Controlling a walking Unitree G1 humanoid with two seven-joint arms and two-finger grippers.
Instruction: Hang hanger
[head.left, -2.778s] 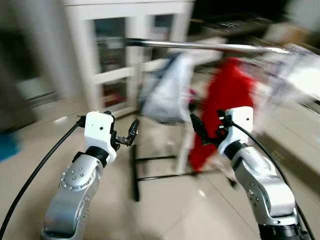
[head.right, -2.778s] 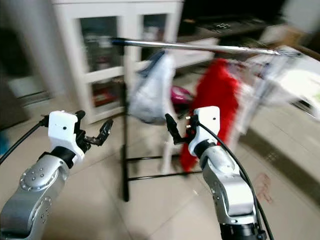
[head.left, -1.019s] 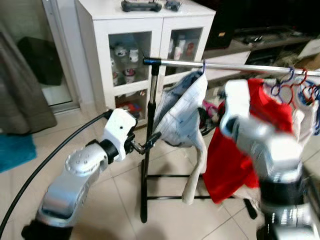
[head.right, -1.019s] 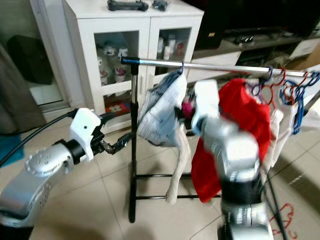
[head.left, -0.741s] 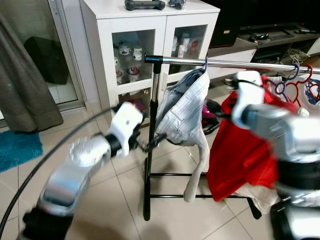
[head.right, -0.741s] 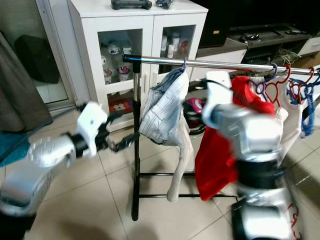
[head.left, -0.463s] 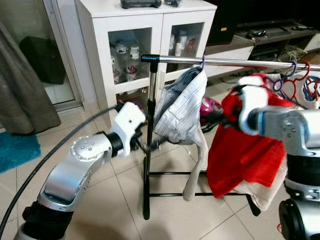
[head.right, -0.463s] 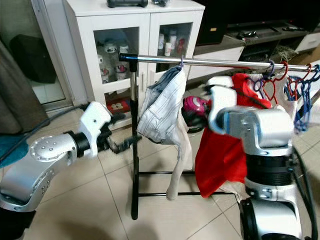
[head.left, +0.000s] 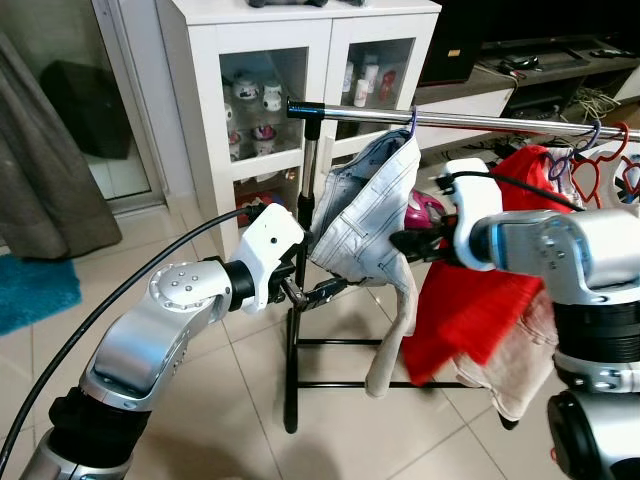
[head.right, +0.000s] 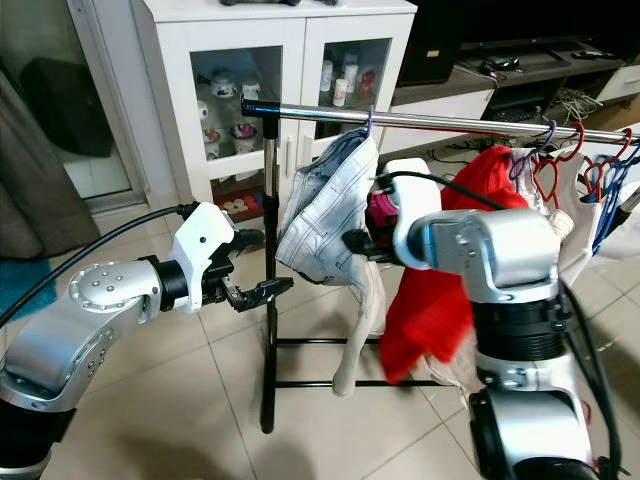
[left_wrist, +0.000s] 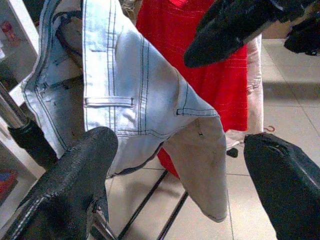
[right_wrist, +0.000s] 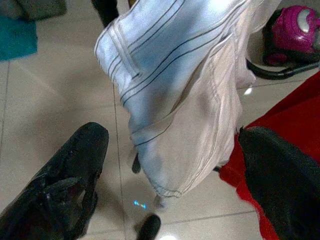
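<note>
Your left gripper (head.left: 322, 293) and right gripper (head.left: 408, 243), both with fingers spread and empty, flank the light denim garment (head.left: 368, 215), whose hanger hook (head.left: 411, 122) sits on the silver rail (head.left: 470, 122) beside a red garment (head.left: 480, 305).

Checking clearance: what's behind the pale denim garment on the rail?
Behind the pale denim garment, a magenta vacuum cleaner pokes out on the floor, beside the red garment. Most of its body is covered.

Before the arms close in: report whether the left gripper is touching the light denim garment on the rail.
Apart. In the left wrist view, the open left gripper frames the denim garment, with floor showing between the right finger and the cloth.
</note>
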